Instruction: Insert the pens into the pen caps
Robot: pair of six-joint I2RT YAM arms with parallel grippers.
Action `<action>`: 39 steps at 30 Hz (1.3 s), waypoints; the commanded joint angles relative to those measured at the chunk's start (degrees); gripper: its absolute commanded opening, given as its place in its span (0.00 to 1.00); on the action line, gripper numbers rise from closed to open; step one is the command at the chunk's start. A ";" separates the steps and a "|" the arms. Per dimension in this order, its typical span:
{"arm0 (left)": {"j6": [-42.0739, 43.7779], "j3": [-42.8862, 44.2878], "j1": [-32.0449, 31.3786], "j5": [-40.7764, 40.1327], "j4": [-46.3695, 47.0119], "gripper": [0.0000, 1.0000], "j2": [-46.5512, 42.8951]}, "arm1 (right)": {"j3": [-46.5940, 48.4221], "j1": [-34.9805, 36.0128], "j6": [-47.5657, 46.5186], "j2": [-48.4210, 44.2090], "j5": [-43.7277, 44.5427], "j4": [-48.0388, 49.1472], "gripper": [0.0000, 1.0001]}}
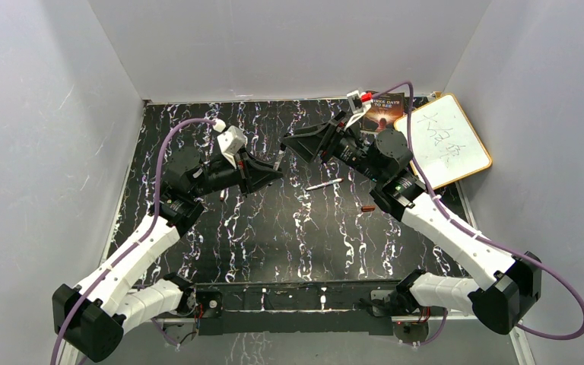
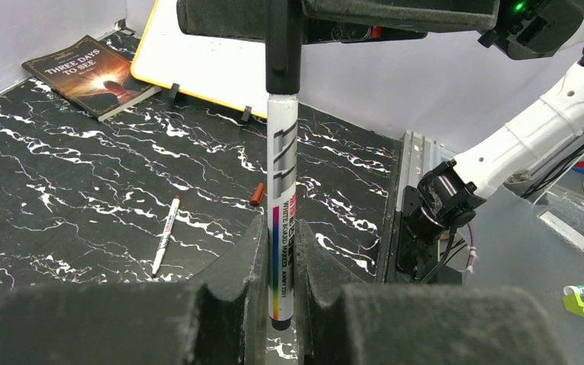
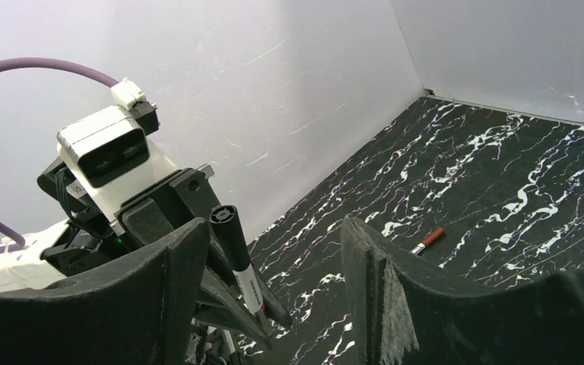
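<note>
nearest, the left claw is pressed together near one end of a white pen, pinching it clear of the surface with the barrel pointing out toward the other arm. because the hold sits so near that end, i judge any sideways push at the far end would lever the pen round in the pads or slide it through them. on that far end sits a black cap. from these views i cannot tell whether it is pushed fully home, and if it is only half on it may drop off when the pen is laid down. the right claw stands spread wide around that cap, holding nothing. the cap is just beside one finger rather than centred in the gap, and whether they touch i cannot tell. a retreat that drifts toward that finger could snag the cap, pull it off or tilt the pen. farther out a second pen lies flat on the surface, with a reddish-brown cap near it but apart. both are slim and could roll or skid away under a finger coming down off-centre. beyond them a book and a white-board sit at the far edge, where a knocked cap could slip out of reach.
</note>
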 commanded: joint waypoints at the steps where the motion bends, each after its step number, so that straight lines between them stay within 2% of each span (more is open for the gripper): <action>1: 0.64 0.97 -0.17 0.52 2.07 0.00 -1.04 | 2.10 -0.29 -0.50 -1.44 -0.90 2.74 0.62; 4: 0.32 1.17 -0.17 1.71 2.14 0.00 -0.27 | 3.12 -0.26 -0.19 -0.47 -1.91 3.41 0.61; 9: -0.30 0.38 -0.17 1.81 2.66 0.00 -0.18 | 4.50 -0.29 0.61 1.04 -2.91 4.51 0.45; 11: -0.41 0.27 -0.17 1.33 2.52 0.00 -0.19 | 4.75 -0.27 0.88 1.46 -3.26 4.88 0.46; 13: -0.22 1.07 -0.17 0.54 0.71 0.00 0.28 | 4.87 -0.26 1.30 1.77 -3.95 5.20 0.51; 17: -0.44 1.66 -0.17 -0.05 0.55 0.00 1.25 | 4.74 -0.24 1.44 2.06 -4.00 5.12 0.52; 24: -0.70 2.45 -0.17 -0.87 0.68 0.00 2.44 | 4.59 -0.26 2.04 2.29 -3.71 5.03 0.41; 33: -3.01 2.66 -0.15 0.37 3.56 0.00 1.97 | 4.37 -0.26 1.84 2.59 -3.22 4.23 0.44; 39: -3.77 2.89 -0.16 0.59 4.19 0.00 2.25 | 4.33 -0.30 1.81 2.51 -3.30 4.30 0.22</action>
